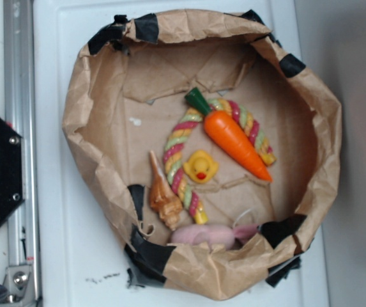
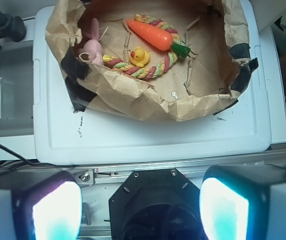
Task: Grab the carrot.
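Gripper (image 2: 140, 207) at bottom of wrist view, fingers (image 2: 55, 210) spread wide apart, nothing between them; it sits over the black base (image 2: 150, 205), well short of the bag (image 2: 147, 107); not visible in exterior view.

Next out: white lid (image 2: 152, 137) carrying the brown paper bag, rim rolled down and patched with black tape (image 2: 75, 67).

Inside the bag, nearest wall hides part of the floor; pink toy (image 2: 93, 47) lies against the wall at left; rope ring (image 2: 143, 70) on the floor, duck (image 2: 140, 56) inside the ring.

Carrot (image 2: 155, 34) lies on its side across the far arc of the ring, touching it; tip points left, green stub (image 2: 180, 50) right, just past the ring; nothing on top of it.

Exterior view: carrot (image 1: 234, 135) diagonal over the ring's (image 1: 179, 163) upper right, stub (image 1: 197, 100) up-left, tip down-right on paper; duck (image 1: 200, 167) just beside the carrot, apart from it; shell (image 1: 162, 192) touching the ring's outer left side; pink toy (image 1: 208, 235) at the bottom wall; carrot well apart from shell and pink toy.
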`<state>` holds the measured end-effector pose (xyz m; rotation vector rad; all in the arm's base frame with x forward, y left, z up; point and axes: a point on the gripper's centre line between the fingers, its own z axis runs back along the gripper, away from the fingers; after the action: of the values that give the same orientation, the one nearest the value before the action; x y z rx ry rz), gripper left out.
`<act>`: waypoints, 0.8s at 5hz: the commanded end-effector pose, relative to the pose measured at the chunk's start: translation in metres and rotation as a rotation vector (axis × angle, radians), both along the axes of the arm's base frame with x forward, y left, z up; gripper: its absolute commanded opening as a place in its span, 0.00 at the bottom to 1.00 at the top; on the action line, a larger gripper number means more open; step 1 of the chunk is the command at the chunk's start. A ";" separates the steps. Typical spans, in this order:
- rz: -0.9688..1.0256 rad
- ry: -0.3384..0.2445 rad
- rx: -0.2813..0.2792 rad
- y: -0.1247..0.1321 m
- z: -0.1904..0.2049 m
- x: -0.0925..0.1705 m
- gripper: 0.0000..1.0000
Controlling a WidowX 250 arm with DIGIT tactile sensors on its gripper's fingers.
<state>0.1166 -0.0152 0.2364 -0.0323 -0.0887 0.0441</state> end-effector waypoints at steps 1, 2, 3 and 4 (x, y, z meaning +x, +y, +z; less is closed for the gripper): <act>0.000 0.000 0.000 0.000 0.000 0.000 1.00; 0.040 -0.033 0.014 0.024 -0.040 0.050 1.00; 0.004 -0.111 -0.023 0.037 -0.061 0.103 1.00; -0.033 -0.130 -0.032 0.048 -0.085 0.138 1.00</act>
<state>0.2462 0.0265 0.1336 -0.0815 -0.1587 -0.0019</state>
